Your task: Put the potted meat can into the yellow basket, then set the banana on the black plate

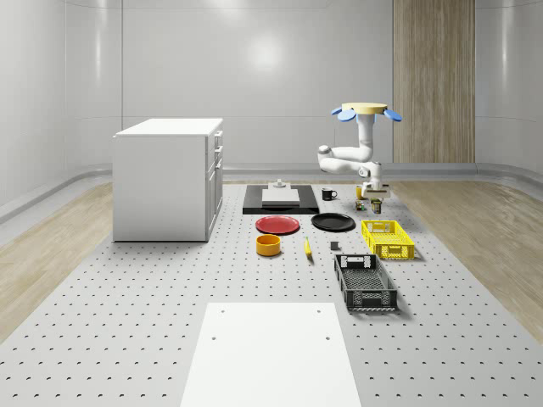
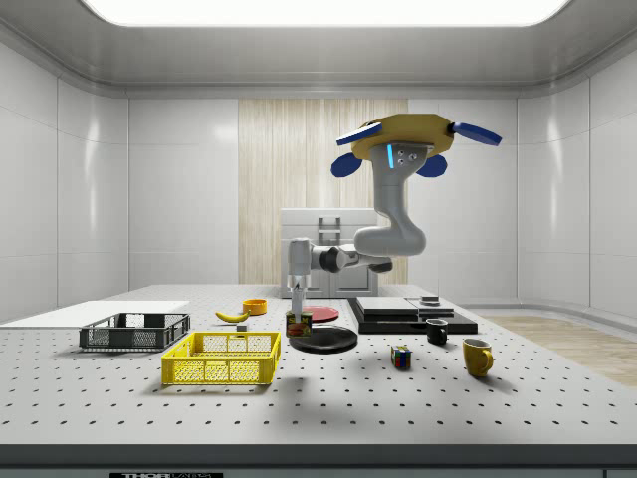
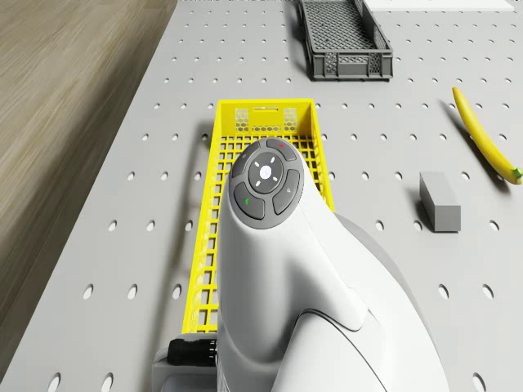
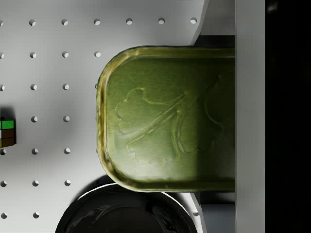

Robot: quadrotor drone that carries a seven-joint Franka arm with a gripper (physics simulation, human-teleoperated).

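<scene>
Tool (image 2: 298,317) grips can (image 4: 167,119) beside black plate (image 4: 124,213).

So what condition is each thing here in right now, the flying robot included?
Drone: hovering above the table, near the yellow basket.
Gripper: shut on the potted meat can.
Potted meat can: lifted, upright, beside the black plate.
Yellow basket: nothing seen inside.
Banana: lying on the table.
Black plate: bare.

Bright even overhead light; ceiling panel (image 2: 323,10) glares white at top of side view. Soft shadows under my arm. Glossy walls reflect highlights. Renders crisp.
</scene>
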